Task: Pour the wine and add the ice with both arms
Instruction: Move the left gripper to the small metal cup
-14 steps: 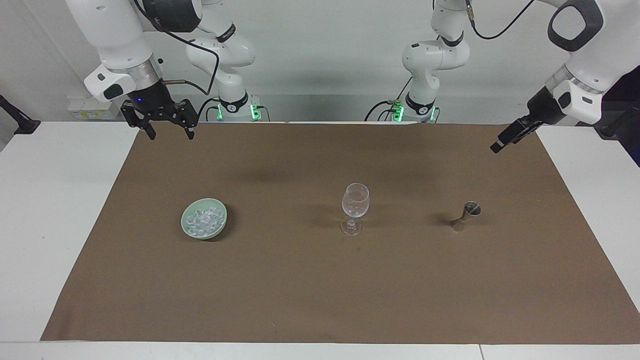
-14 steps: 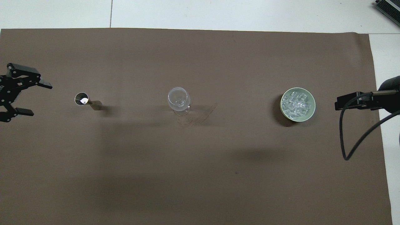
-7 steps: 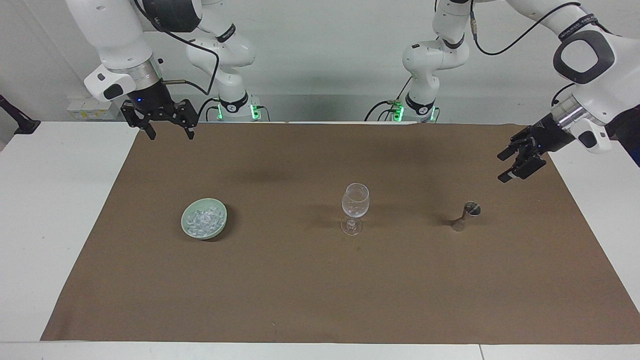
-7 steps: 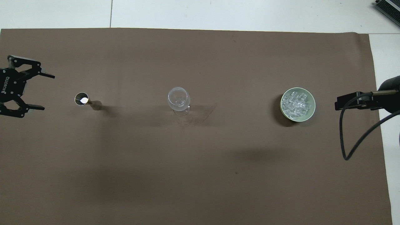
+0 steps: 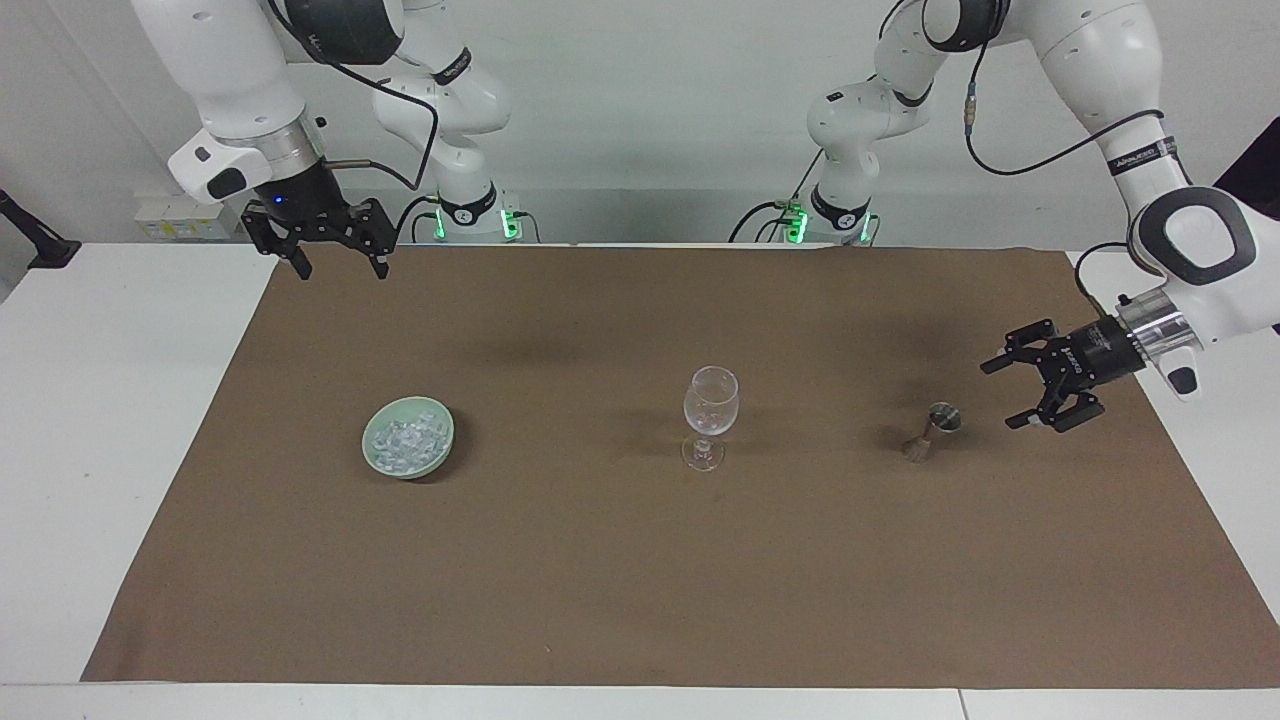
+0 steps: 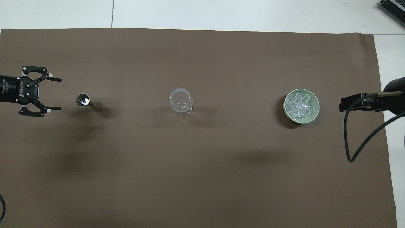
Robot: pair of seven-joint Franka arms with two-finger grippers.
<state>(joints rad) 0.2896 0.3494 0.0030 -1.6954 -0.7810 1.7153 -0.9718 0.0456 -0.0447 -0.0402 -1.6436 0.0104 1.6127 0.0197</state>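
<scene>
- Reaching toward the jigger (image 5: pixel 933 431), the left end effector (image 5: pixel 1010 393) slanted down well above the brown mat (image 5: pixel 640 560), fingers spread wide and holding nothing, touching nothing.
- In the overhead view the left end effector (image 6: pixel 56 94) sat at about nine o'clock of the jigger (image 6: pixel 83 100), near it but apart, its open gap facing the small metal cup.
- Doing this step well would, in my judgement, mean sliding in level so both fingers pass either side of the jigger's narrow waist, then closing gently; the jigger looks light and tall for its base, so a brush from one finger could tip it.
- The wine glass (image 5: pixel 709 415) stood upright at mid-mat, at roughly three o'clock of the jigger in the overhead view, well apart from it.
- The ice (image 5: pixel 407 441) lay heaped in a pale green bowl (image 5: pixel 375 460) toward the right arm's end of the counter (image 5: pixel 120 420), untouched.
- The right end effector (image 5: pixel 335 262) waited high over the mat's right end in the overhead view, fingers apart and empty.
</scene>
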